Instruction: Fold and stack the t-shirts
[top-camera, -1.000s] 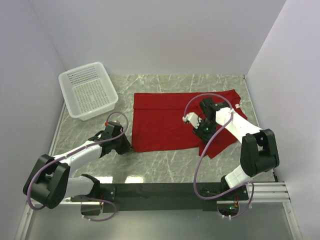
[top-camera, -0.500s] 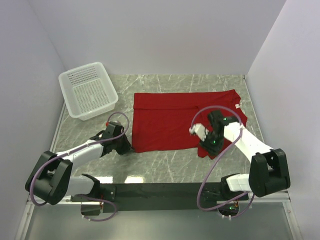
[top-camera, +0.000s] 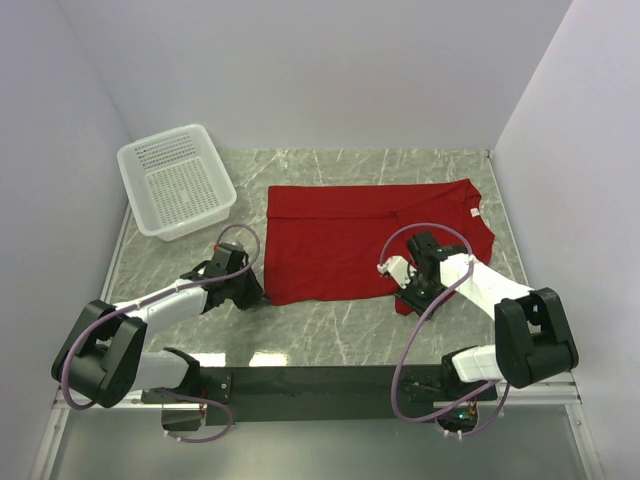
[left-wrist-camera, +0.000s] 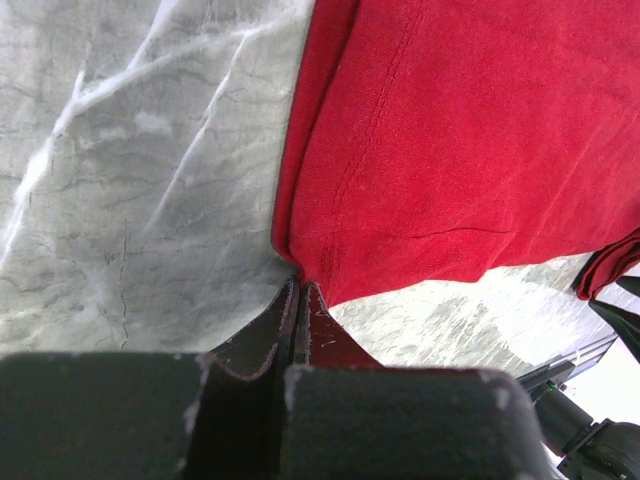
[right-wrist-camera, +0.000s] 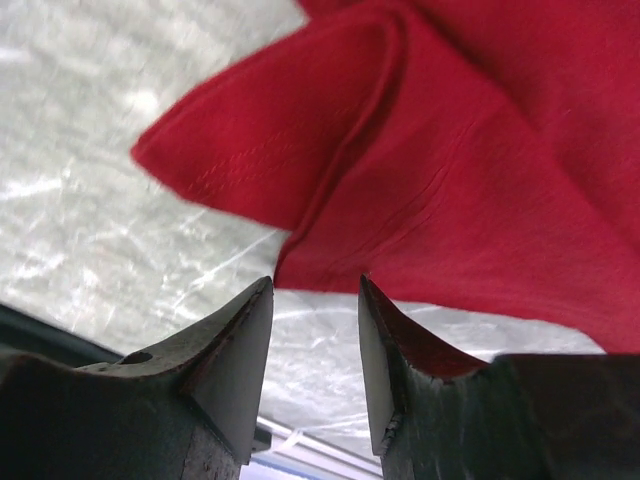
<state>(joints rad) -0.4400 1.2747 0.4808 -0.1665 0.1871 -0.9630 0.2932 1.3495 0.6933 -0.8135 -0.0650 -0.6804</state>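
A red t-shirt (top-camera: 335, 235) lies spread flat on the marble table, its white neck label (top-camera: 473, 211) at the far right. My left gripper (top-camera: 256, 294) is at the shirt's near-left corner, shut on the edge of the fabric (left-wrist-camera: 420, 140); the tips (left-wrist-camera: 298, 285) pinch that corner. My right gripper (top-camera: 404, 292) hangs low over the near-right corner, open, with nothing between its jaws (right-wrist-camera: 315, 287). Just beyond its fingertips lie the shirt's hem (right-wrist-camera: 470, 200) and a folded sleeve flap (right-wrist-camera: 250, 150).
A white plastic mesh basket (top-camera: 140, 160) stands at the far left of the table, apart from the shirt. White walls close in the left, back and right sides. The black base rail (top-camera: 320, 382) runs along the near edge.
My right gripper has drawn back from on top of the shirt to its near-right corner, and its jaws have opened wider. The left gripper has stayed put, still shut.
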